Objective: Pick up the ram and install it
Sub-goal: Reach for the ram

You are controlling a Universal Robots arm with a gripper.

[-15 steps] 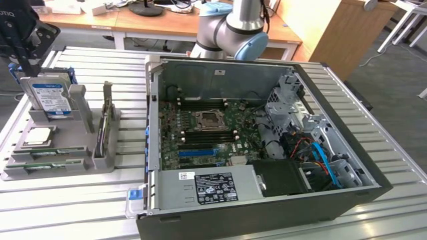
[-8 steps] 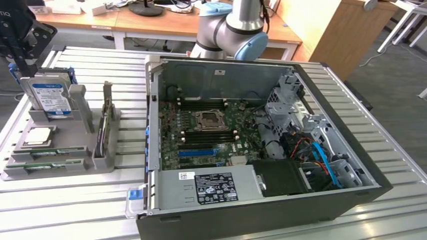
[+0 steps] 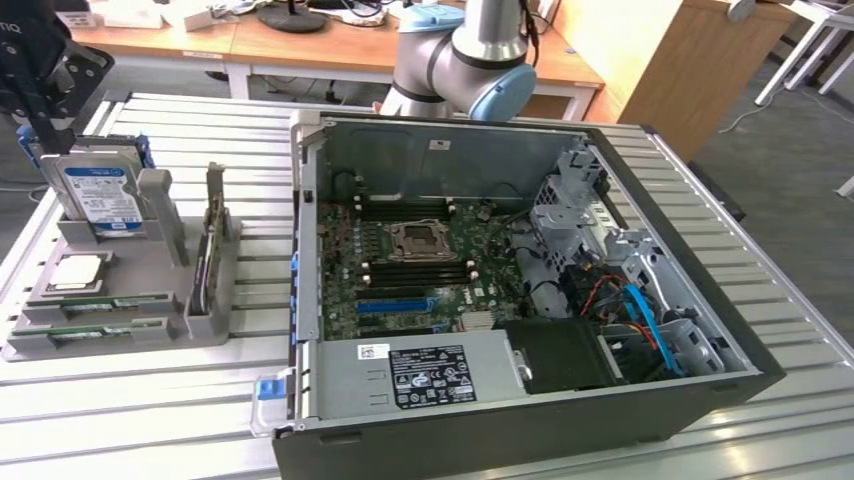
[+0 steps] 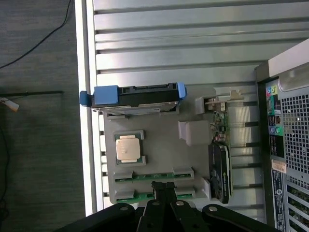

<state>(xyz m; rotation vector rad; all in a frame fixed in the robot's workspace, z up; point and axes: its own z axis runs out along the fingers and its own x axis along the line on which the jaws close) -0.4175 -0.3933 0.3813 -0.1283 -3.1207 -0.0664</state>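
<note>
While end effector [image 4: 162,185] hovers, the ram [image 4: 144,176] lies beneath.

Hard drive [image 3: 100,195] stands upright in the grey holder [image 3: 163,215]; processor [image 3: 76,272] lies flat there.

A robotics lab set in an office: a silver-and-blue robot arm [image 3: 487,60] stands at a slatted aluminium worktop [image 3: 120,420] bearing an opened black computer case [image 3: 507,445], with light wooden desks [image 3: 267,45] behind.
</note>
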